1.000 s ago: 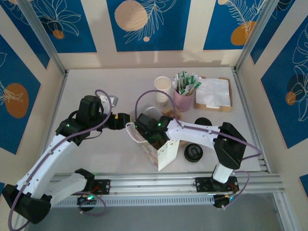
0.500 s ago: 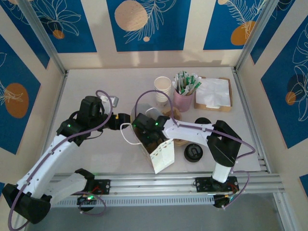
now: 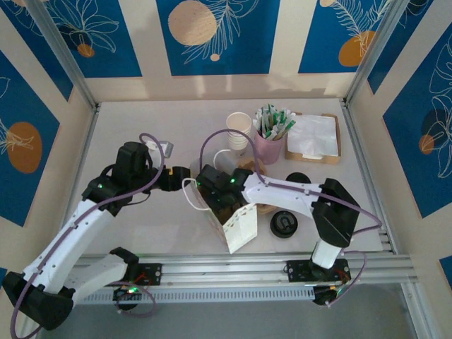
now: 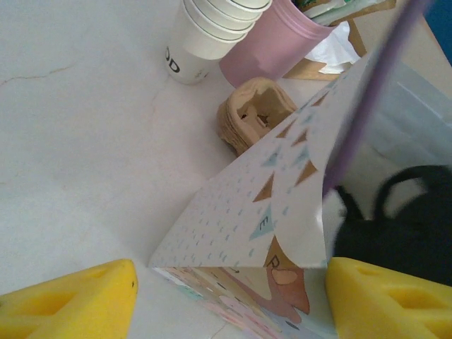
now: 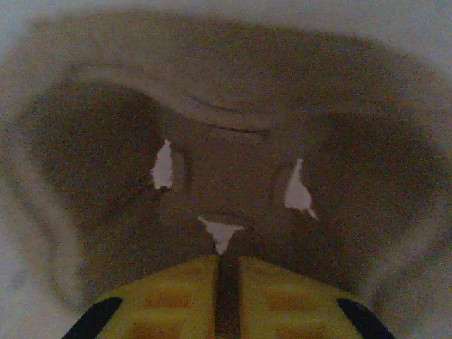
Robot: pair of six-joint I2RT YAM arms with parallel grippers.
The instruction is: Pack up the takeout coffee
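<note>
From above, the paper bag (image 3: 239, 227) stood mid-table with the right arm (image 3: 282, 191) reaching into it. Left wrist: the left gripper (image 4: 231, 272) gaped wide at the bag's side, probably to steady it. Right wrist: the right gripper (image 5: 226, 265), a slit apart, hung over the pulp cup carrier (image 5: 212, 141) inside; grip unclear.

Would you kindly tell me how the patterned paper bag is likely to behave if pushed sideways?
The paper bag looks thin, so its walls would probably buckle. Standing upright on the table, it may tip or slide easily.
</note>
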